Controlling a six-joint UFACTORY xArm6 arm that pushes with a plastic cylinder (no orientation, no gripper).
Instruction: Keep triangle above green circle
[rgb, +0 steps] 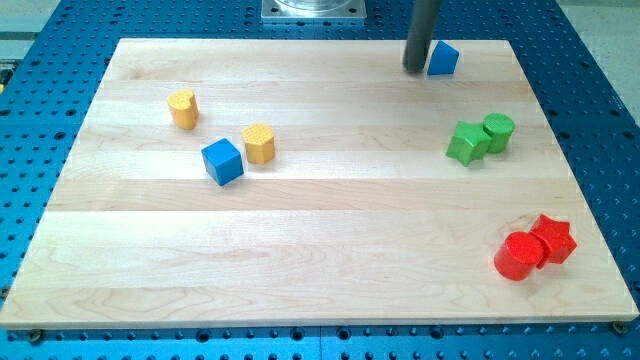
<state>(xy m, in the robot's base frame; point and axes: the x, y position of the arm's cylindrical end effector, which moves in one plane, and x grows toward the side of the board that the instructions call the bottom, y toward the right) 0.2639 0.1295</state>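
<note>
A blue triangle block (443, 59) lies near the board's top edge, right of centre. My tip (415, 68) stands just to its left, touching or almost touching it. A green circle block (498, 132) sits lower down at the view's right, touching a green star block (466, 142) on its left. The triangle is above the green circle and a little to its left.
A blue cube (222, 161) and a yellow hexagon (259, 143) sit left of centre, with a yellow block (182, 108) further up-left. A red circle (518, 256) and red star (553, 239) touch at the bottom right. The wooden board (320, 250) lies on a blue perforated table.
</note>
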